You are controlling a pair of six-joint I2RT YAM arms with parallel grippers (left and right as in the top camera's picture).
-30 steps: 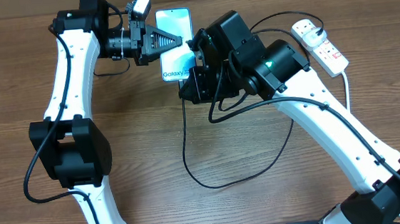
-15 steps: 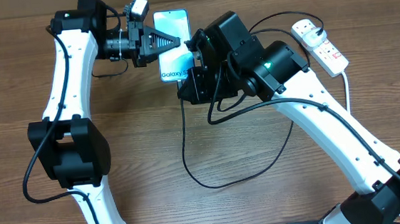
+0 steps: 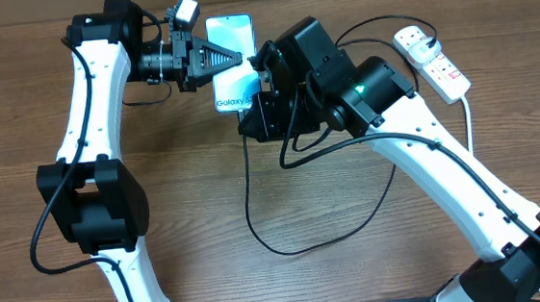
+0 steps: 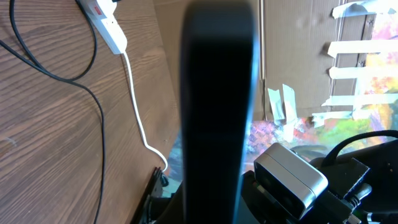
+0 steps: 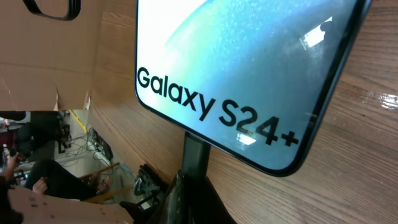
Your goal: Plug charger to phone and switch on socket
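The phone, screen lit blue-teal with "Galaxy" text, is held face up in the air over the back middle of the table. My left gripper reaches in from the left and is shut on it. In the left wrist view the phone shows edge-on as a dark slab rising from the gripper. My right gripper is shut on the charger's plug tip, which meets the phone's bottom edge. The charger's black cable loops over the table toward the white socket at the back right.
The socket's thick white cord runs down along the right arm. In the left wrist view the socket and its cord lie on the wood. Cardboard walls stand behind the table.
The phone and both grippers have stayed almost in place. Both grips are unchanged.
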